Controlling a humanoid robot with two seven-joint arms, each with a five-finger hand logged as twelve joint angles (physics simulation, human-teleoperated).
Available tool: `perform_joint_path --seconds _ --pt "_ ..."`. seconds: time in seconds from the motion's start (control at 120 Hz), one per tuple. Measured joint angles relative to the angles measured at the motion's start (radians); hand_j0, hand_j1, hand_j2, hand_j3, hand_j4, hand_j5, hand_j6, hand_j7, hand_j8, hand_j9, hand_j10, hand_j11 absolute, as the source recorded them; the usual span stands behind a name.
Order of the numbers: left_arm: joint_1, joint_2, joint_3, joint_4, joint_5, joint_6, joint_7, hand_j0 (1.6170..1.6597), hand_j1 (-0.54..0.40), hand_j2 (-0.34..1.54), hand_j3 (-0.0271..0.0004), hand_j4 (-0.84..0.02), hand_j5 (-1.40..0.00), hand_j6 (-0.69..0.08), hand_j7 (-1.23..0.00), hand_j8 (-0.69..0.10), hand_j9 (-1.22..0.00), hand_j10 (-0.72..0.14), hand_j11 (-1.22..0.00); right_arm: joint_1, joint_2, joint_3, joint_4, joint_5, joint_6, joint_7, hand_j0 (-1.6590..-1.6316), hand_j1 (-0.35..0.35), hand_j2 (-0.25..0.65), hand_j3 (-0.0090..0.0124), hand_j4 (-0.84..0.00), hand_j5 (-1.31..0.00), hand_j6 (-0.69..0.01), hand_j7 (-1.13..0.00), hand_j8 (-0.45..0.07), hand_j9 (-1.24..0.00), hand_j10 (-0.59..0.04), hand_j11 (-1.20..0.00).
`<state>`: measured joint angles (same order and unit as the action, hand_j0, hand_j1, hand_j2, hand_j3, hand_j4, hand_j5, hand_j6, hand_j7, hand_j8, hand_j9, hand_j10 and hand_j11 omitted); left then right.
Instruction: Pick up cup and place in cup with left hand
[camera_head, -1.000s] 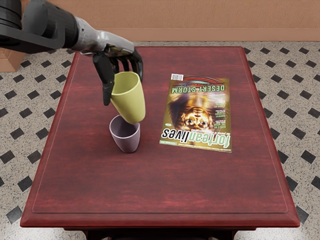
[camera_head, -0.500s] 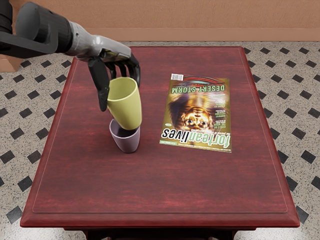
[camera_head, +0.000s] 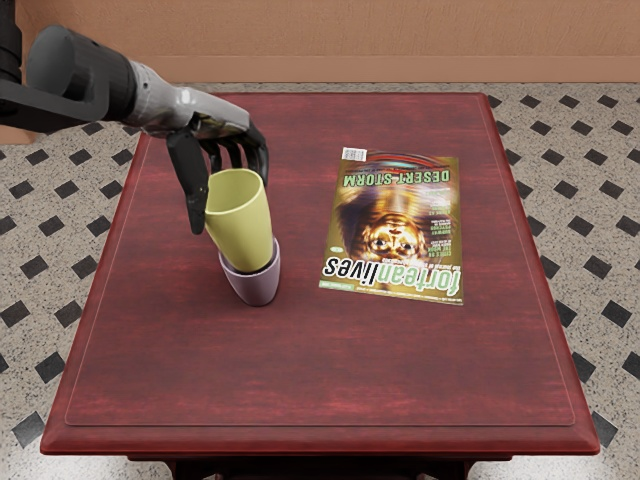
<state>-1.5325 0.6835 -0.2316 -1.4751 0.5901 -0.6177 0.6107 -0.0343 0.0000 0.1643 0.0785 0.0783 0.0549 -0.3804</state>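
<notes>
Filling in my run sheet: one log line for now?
left hand | grips yellow cup, slightly tilted | base inside mouth of purple cup | not released

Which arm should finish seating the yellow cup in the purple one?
Left, I'd say: the left robot hand grips the yellow cup, its base inside the purple cup. The right arm is out of view.

Mag (camera_head: 395, 228) flat on red tbl (camera_head: 330, 360), pic & text upside down; checkered flr (camera_head: 580, 230) & tan wall (camera_head: 330, 45) behind.
</notes>
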Motion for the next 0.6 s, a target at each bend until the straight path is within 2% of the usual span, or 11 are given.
perform_joint_path --seconds 0.6 --pt "0.002 -0.001 0.016 0.033 0.002 0.0 0.0 1.6541 -0.08 0.5 0.0 -0.476 -0.98 -0.32 -0.98 -0.36 -0.96 -0.654 -0.97 0.002 0.0 0.001 0.0 0.0 -0.001 0.0 -1.6581 -0.349 0.0 0.0 -0.001 0.0 -0.001 0.0 -0.001 0.0 0.0 0.0"
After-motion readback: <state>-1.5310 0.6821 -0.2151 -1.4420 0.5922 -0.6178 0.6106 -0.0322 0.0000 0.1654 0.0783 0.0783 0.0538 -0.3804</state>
